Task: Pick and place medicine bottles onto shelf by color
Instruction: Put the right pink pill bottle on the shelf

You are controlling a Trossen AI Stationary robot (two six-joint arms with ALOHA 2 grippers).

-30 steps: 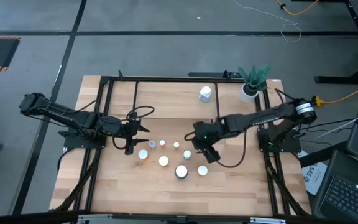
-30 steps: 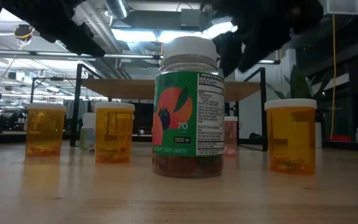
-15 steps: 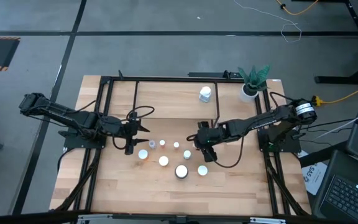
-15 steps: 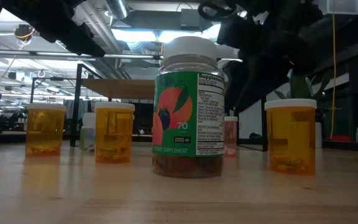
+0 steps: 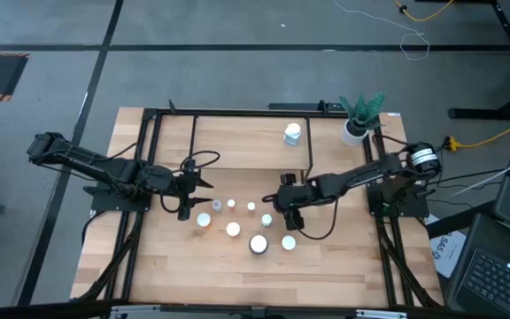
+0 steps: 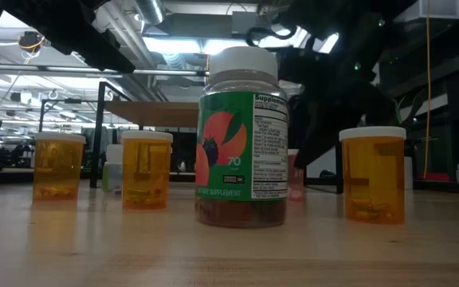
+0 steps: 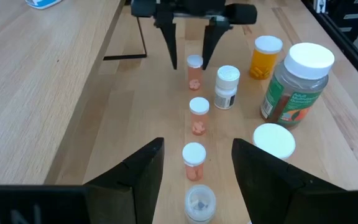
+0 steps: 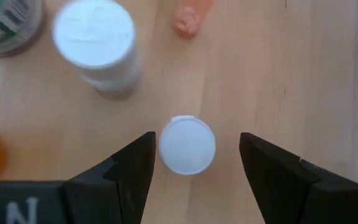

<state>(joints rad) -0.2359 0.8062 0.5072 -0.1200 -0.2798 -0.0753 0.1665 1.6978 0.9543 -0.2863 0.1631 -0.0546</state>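
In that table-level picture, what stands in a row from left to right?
Amber bottle → second amber bottle → big green-labelled bottle → small pink bottle behind → amber bottle on the right.

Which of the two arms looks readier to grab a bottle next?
The right one, probably: the right gripper hangs open directly over a small white-capped bottle, fingers either side. The left gripper waits open, beside the bottles.

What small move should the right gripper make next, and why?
Probably lower straight down, then close. In the right wrist view the right gripper is open, its fingers straddling the white cap of a small pink bottle without touching it.
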